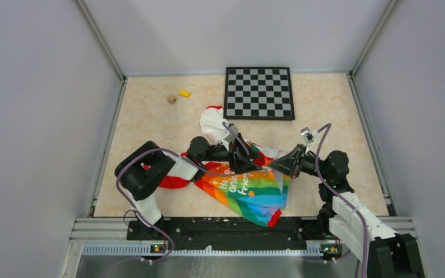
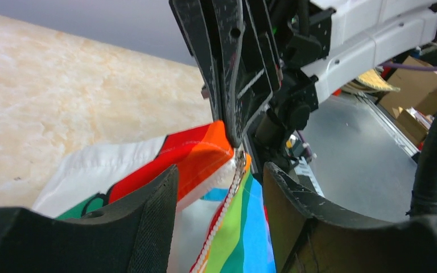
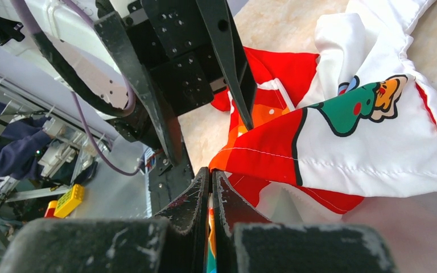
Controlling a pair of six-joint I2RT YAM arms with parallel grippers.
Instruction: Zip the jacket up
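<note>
The jacket (image 1: 249,188) lies crumpled mid-table, its white upper (image 1: 213,123) toward the back and its rainbow panel toward the front. My left gripper (image 1: 244,163) stands open over the jacket's middle. In the left wrist view its fingers (image 2: 148,222) straddle the white zipper teeth (image 2: 226,210) and the metal slider (image 2: 240,161) without touching them. My right gripper (image 1: 274,165) is shut on the jacket's orange and red hem. In the right wrist view its fingertips (image 3: 210,173) pinch that fabric edge, with the cartoon print (image 3: 364,102) beyond.
A black-and-grey checkerboard (image 1: 259,92) lies at the back. A yellow block (image 1: 183,93) and a small brown cube (image 1: 171,99) sit at the back left. Grey walls close in three sides, and a metal rail (image 1: 237,223) runs along the front.
</note>
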